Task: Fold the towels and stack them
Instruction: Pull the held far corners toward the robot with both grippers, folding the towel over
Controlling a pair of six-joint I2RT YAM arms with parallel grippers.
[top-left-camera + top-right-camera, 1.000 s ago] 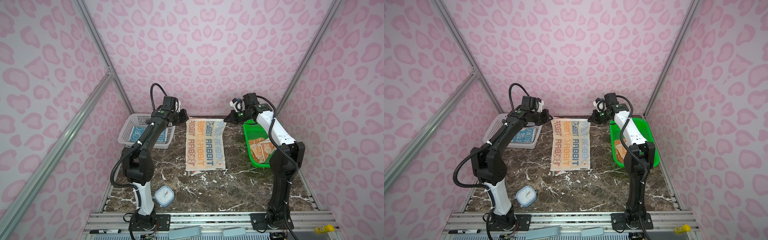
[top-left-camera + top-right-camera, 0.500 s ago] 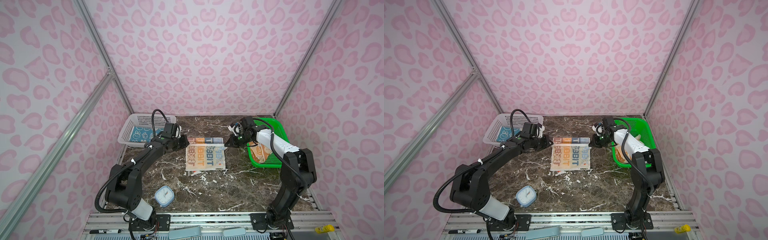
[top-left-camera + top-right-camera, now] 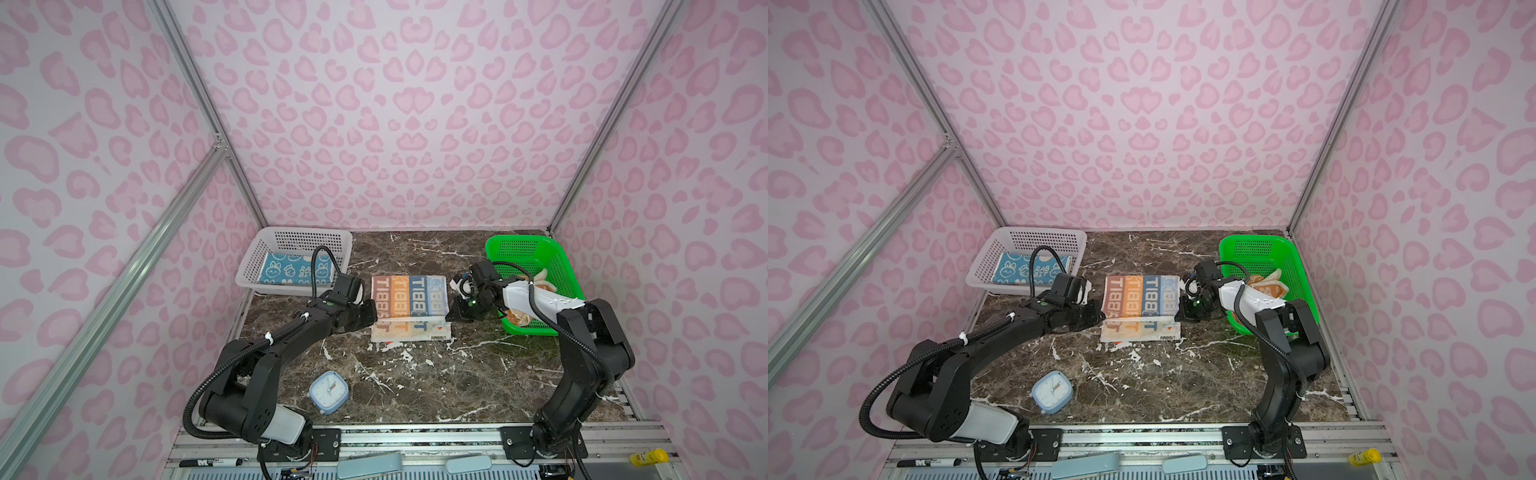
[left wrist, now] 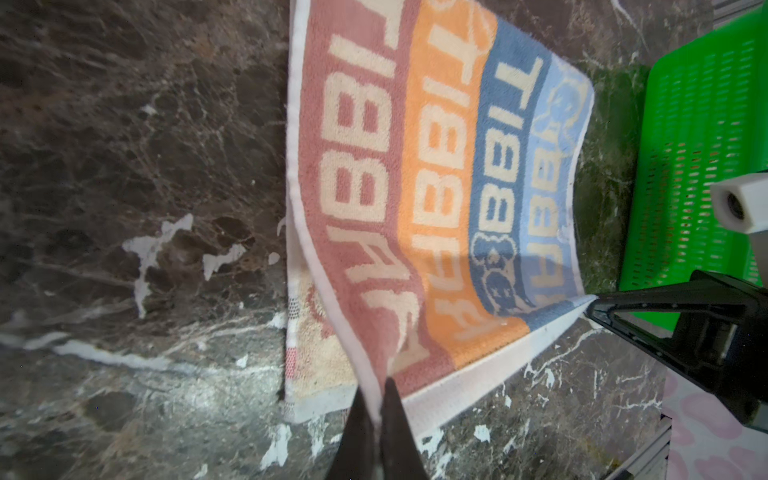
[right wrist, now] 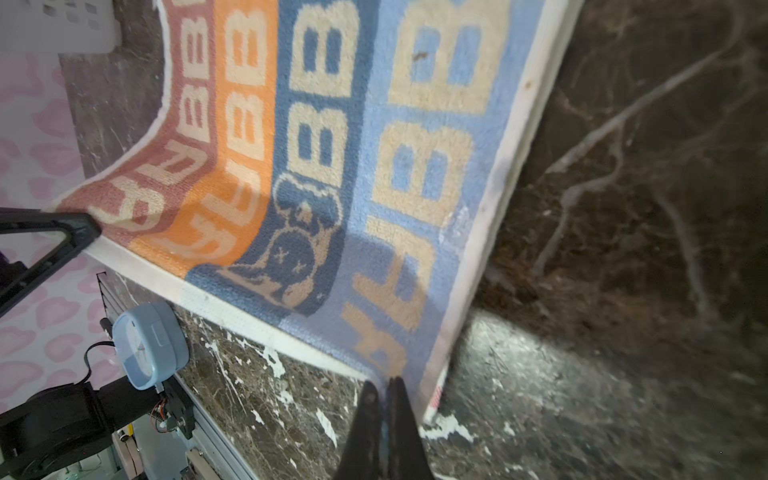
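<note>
The left end effector [image 4: 380,401] and right end effector [image 5: 388,399] are each clamping a corner of the striped towel [image 3: 409,301], half-folded on the tabletop [image 3: 415,386] — the fold is wanting both corners lowered evenly, edges aligned.

Left arm [image 3: 291,332], right arm [image 3: 582,328]: black, one white shell [image 3: 286,428] each; ribbed black cables [image 3: 192,401]; left gripper [image 4: 375,388], right gripper [image 5: 384,386]: slim black jaws.
</note>
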